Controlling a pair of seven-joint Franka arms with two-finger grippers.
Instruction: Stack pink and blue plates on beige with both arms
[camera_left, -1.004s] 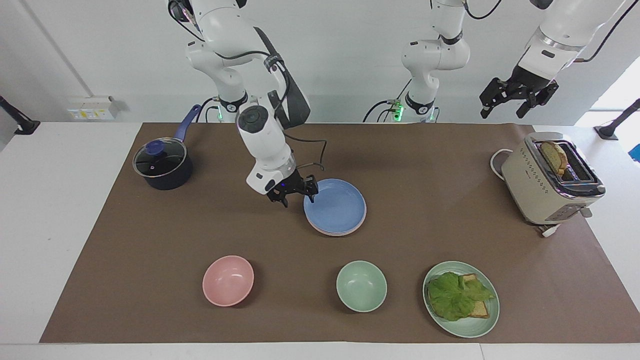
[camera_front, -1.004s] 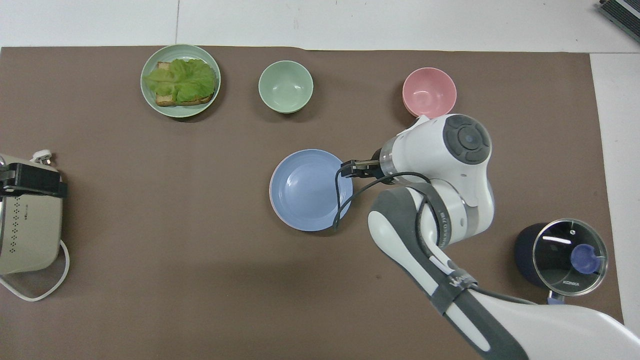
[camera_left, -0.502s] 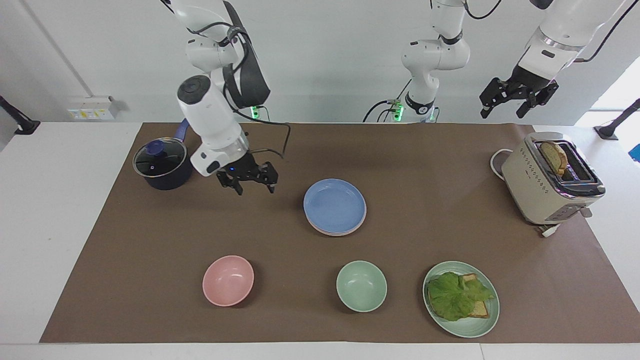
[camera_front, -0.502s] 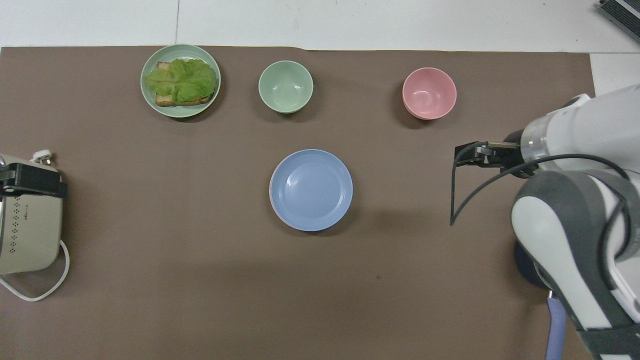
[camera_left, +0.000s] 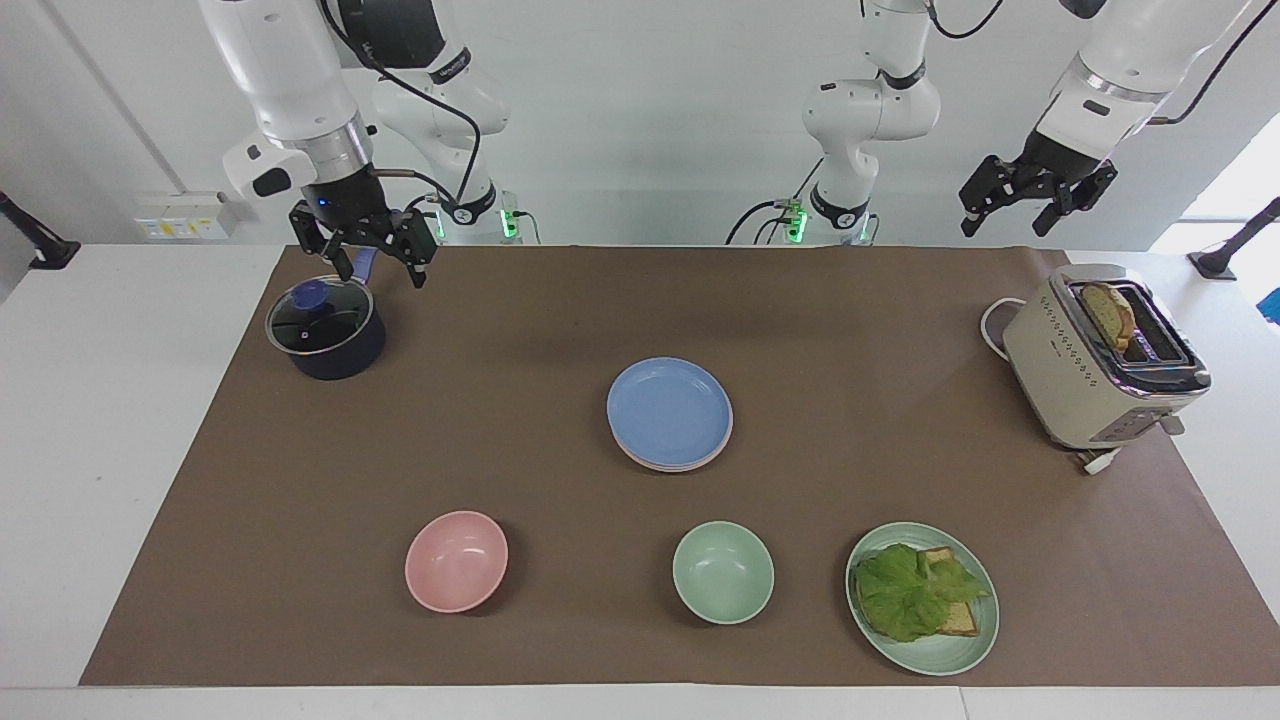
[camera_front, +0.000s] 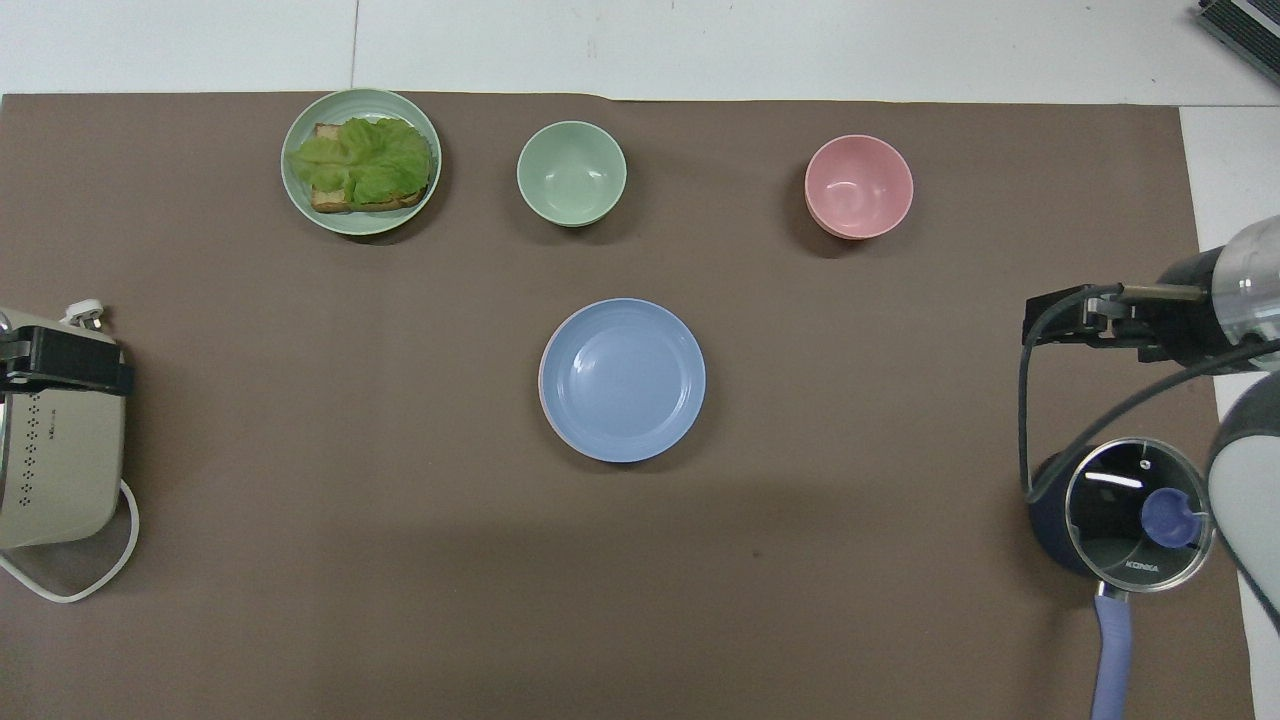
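White walls stood at my back; a brown mat (camera_left: 560, 300) covered the white counter (camera_left: 110, 420). Blue plate (camera_left: 669, 410) lay mid-mat on top of the stack. Pink plate (camera_left: 655, 463) showed only as a thin rim beneath it. Could not make out the beige plate under them in either view.

My right pincer (camera_left: 362, 243) hung in the air over the dark lidded pot (camera_left: 325, 330) at the right arm's end of the counter, fingers spread wide, nothing in them. In the overhead view it was partly cut off at the frame's edge. My left pincer (camera_left: 1035, 192) waited raised above the toaster (camera_left: 1100, 360) at the left arm's end, fingers apart, empty; only partly in the overhead view.

Farther from me: pink bowl (camera_left: 456, 560), green bowl (camera_left: 722, 572), green plate (camera_left: 955, 655) carrying lettuce on toast.
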